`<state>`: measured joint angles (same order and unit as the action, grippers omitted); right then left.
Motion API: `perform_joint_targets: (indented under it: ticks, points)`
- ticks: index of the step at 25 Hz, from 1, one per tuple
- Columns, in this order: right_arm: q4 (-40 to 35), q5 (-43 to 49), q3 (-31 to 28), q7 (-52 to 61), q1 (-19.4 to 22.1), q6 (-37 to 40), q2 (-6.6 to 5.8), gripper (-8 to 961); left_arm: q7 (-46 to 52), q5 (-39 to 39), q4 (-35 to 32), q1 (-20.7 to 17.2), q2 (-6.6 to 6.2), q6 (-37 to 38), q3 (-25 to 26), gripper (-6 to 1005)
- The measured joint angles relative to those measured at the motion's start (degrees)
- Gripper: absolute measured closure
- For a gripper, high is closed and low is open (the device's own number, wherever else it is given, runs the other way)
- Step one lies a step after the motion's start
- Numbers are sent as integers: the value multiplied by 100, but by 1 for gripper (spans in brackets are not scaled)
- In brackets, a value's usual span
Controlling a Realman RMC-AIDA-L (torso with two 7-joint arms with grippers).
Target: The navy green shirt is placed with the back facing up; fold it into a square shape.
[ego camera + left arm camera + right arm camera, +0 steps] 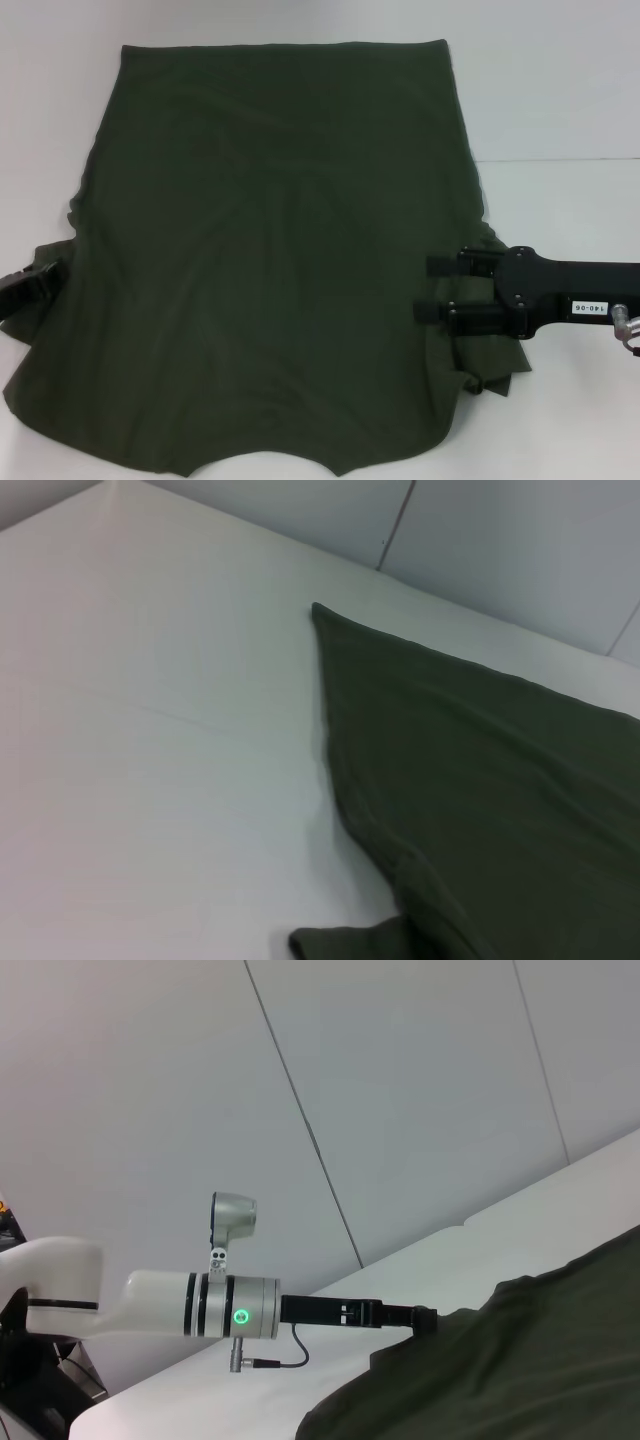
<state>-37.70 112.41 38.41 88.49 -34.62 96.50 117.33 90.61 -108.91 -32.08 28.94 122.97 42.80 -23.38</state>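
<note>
The navy green shirt (270, 260) lies spread on the white table with its plain back up and the hem at the far side. It also shows in the left wrist view (500, 780) and the right wrist view (530, 1360). My right gripper (425, 288) is open, with its two black fingers reaching in over the shirt's right edge, above a bunched sleeve (485, 365). My left gripper (35, 283) is at the shirt's left edge by the left sleeve. In the right wrist view its black tip (415, 1317) meets the cloth edge.
The white table (560, 100) extends around the shirt, with a seam on the right side (560, 160). Grey wall panels (400, 1080) stand behind the table. The left arm's white link (150, 1305) reaches across above the table.
</note>
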Motion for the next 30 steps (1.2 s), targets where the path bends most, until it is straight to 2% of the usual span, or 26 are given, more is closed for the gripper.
perform_joint_targets:
  ticks: [3,8,14,30]
  points:
    - [0,0,0,1,0,3,0,84,0,-1,0,8,-1,-40,0,533]
    - [0,0,0,1,-1,3,0,85,2,-9,0,15,-1,-79,0,803]
    - [0,-85,0,-16,10,0,5,86,14,-16,-89,50,-29,-80,0,970]
    - [153,-141,0,-48,46,0,109,87,-285,-26,-214,308,-170,-734,-17,972]
